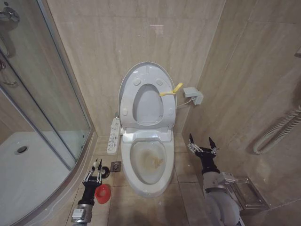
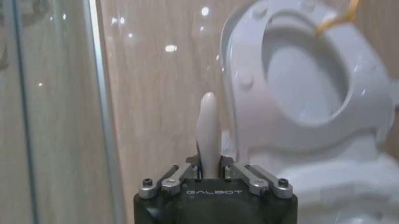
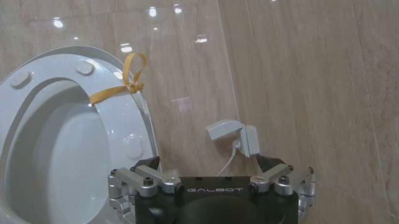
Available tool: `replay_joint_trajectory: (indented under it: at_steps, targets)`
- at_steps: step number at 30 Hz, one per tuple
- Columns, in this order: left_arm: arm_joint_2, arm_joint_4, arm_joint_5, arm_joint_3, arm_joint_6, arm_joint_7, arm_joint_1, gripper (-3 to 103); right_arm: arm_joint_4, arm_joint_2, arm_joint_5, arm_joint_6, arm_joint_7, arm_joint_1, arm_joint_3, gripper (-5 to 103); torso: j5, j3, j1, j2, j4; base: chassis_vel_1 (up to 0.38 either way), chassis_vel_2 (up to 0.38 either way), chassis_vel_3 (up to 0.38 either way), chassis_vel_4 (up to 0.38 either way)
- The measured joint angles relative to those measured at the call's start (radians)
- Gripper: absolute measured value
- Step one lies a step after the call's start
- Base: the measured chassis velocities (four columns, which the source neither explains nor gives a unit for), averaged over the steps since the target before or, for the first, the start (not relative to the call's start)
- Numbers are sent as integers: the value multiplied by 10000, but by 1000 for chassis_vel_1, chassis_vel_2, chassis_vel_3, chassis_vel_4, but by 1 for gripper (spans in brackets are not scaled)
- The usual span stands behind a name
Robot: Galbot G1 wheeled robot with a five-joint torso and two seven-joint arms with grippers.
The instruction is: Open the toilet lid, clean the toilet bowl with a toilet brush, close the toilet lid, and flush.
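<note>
The toilet lid (image 1: pixel 146 74) stands raised against the wall, the ring seat folded up against it, and a yellow strap (image 1: pixel 170 90) is tied at their edge. Below them the toilet bowl (image 1: pixel 149 162) lies uncovered, brownish stains inside. On the floor to its left, my left gripper (image 1: pixel 96 173) is shut on the toilet brush's white handle (image 2: pixel 208 135), just above the red cup holder (image 1: pixel 103 193). The bristle head shows just right of the gripper's fingers. To the bowl's right, my right gripper (image 1: pixel 202 142) hangs open and holds nothing. The right wrist view shows the right gripper (image 3: pixel 212 164), the lid (image 3: pixel 134 121) and the strap (image 3: pixel 121 86).
A white control panel (image 1: pixel 113 135) runs along the toilet's left side, with a floor drain (image 1: pixel 116 166) near it. The glass shower enclosure (image 1: pixel 51 103) closes off the left. A wall box (image 1: pixel 194 95), a corrugated hose (image 1: pixel 277 132) and a metal rack (image 1: pixel 247 193) are on the right.
</note>
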Motion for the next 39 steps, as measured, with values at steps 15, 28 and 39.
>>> replay_joint_trajectory:
  at_steps: [15, 28, 39]
  targets:
    - [460, -2759, -1147, 1929, 905, 173, 83, 19, 0, 0, 1, 0, 0, 0, 0, 100, 1, 1, 0, 0, 2, -14, 15, 12, -14]
    - [737, -2634, -1576, 2692, 1871, 434, -1329, 19, 0, 0, 0, 0, 0, -1, 0, 100, -1, 1, 0, 0, 1, -15, 10, 18, -14]
    - [1135, -2470, -2027, 2726, 2374, 577, -2528, 19, 0, 0, 0, 0, 0, -1, 0, 100, -2, 1, 0, -1, 2, 0, 0, 0, 0]
